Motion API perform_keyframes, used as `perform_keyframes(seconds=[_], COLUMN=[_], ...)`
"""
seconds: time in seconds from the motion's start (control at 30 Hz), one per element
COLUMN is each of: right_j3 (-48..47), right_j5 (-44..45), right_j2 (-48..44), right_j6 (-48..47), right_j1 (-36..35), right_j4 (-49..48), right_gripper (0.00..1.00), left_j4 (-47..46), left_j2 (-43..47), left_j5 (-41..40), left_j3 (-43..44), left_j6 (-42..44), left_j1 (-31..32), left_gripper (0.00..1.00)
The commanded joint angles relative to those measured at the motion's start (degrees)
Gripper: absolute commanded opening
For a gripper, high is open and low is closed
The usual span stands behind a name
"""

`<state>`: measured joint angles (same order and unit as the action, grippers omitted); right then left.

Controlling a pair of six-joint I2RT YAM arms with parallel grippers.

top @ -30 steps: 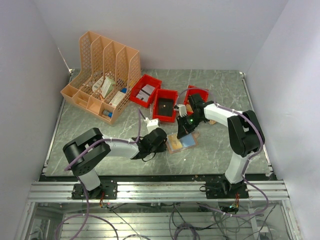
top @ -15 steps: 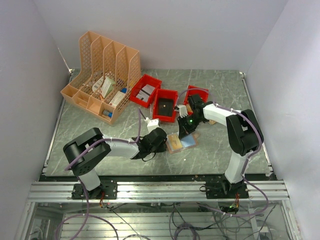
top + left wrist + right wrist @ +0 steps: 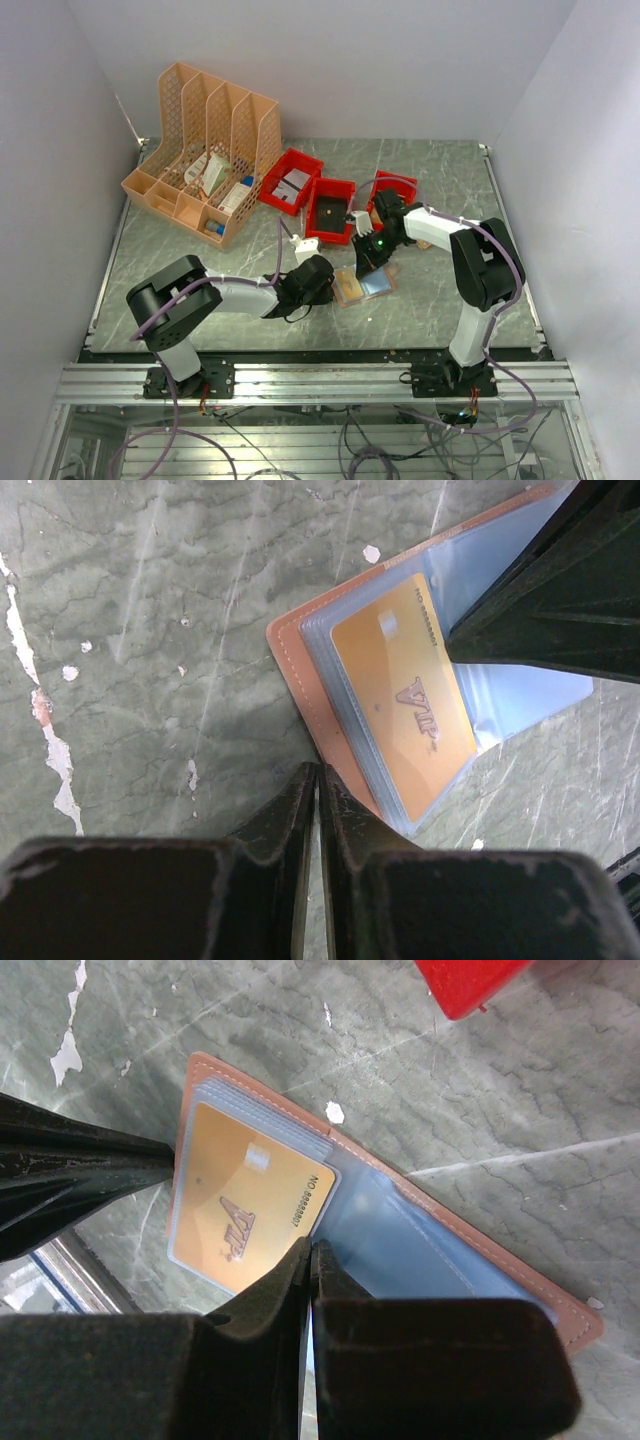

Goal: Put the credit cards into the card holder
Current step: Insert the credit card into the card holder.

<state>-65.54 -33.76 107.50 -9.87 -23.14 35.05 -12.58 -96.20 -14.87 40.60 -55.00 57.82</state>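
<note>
The card holder (image 3: 362, 285) lies open on the marble table, with a salmon-pink cover (image 3: 300, 670) and clear blue sleeves (image 3: 410, 1250). A gold credit card (image 3: 405, 695) marked VIP sits in the left-hand sleeve (image 3: 240, 1200). My left gripper (image 3: 318, 772) is shut, its tips on the table against the edge of the cover beside the card. My right gripper (image 3: 310, 1247) is shut too, its tips resting on the sleeves at the card's inner edge, near the holder's fold. In the top view both grippers (image 3: 335, 283) (image 3: 362, 268) meet over the holder. No other credit cards show.
Three red bins (image 3: 290, 180) (image 3: 330, 208) (image 3: 392, 195) stand just behind the holder, one corner showing in the right wrist view (image 3: 470, 980). An orange lattice rack (image 3: 205, 150) fills the back left. A small white camera mount sits on the left wrist.
My right gripper has barely moved, and the holder has stayed in place. The left arm has not moved.
</note>
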Motion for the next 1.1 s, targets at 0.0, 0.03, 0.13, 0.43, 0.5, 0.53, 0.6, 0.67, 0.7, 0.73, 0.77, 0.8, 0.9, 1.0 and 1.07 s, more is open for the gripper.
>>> perform_keyframes(seconds=[0.0,0.03,0.13,0.43,0.5,0.53,0.6,0.67,0.7,0.73,0.77,0.8,0.9,1.0,1.07], right_j3=[-0.9,-0.7,-0.7,-0.7,-0.3,0.0,0.5,0.3,-0.4,-1.6,-2.9,-3.6,1.9,7.5,7.8], right_j5=[-2.9,-3.8,-7.7,-16.3,-16.6,-16.9,-17.0,-18.4,-20.1,-22.1,-23.7,-24.5,-24.1,-21.8,-17.6], right_j2=[-2.9,-3.8,-6.7,-18.1,-22.0,-23.8,-26.7,-27.6,-26.9,-25.8,-24.3,-23.2,-24.2,-27.0,-27.3], right_j6=[-2.0,-2.8,-5.4,-11.2,-12.1,-12.3,-10.5,-9.9,-10.3,-12.6,-14.9,-16.6,-17.4,-18.5,-20.5], right_j1=[0.7,1.0,1.7,5.2,5.3,5.3,5.3,5.3,5.4,5.3,5.3,5.4,6.2,7.3,7.6], right_j4=[0.4,0.6,1.2,-1.5,-4.1,-5.7,-10.0,-11.2,-10.0,-7.5,-4.2,-1.5,-4.0,-7.0,-6.1], right_gripper=[0.03,0.03,0.04,0.04,0.05,0.07,0.15,0.31,0.36,0.38,0.42,0.43,0.47,0.55,0.57], left_j4=[0.3,0.2,-1.1,-9.4,-9.6,-10.0,-10.7,-13.5,-16.3,-18.6,-21.1,-23.2,-26.8,-30.6,-34.5], left_j2=[1.8,2.8,7.0,26.3,29.5,31.0,33.2,35.1,35.5,35.9,36.1,36.3,36.7,35.8,34.6], left_j5=[-0.7,-1.2,-2.3,-4.0,-4.1,-3.9,-3.4,-2.3,-1.9,-1.7,-1.6,-1.3,-1.4,-0.7,-0.1], left_j3=[-1.0,-1.7,-4.1,-13.0,-13.9,-14.3,-15.1,-16.5,-17.5,-18.7,-19.8,-21.1,-24.7,-28.0,-30.2], left_j6=[0.8,1.0,2.5,8.3,8.9,9.0,8.8,7.8,6.6,5.0,3.8,2.7,-0.5,-4.6,-6.7], left_j1=[-0.3,-0.3,-0.3,-0.3,-0.3,-0.4,-0.4,-0.5,-0.5,-0.5,-0.6,-0.6,-0.7,-0.7,-0.7], left_gripper=[0.19,0.19,0.19,0.36,0.46,0.51,0.60,0.74,0.85,0.95,0.99,1.00,0.99,0.96,0.94])
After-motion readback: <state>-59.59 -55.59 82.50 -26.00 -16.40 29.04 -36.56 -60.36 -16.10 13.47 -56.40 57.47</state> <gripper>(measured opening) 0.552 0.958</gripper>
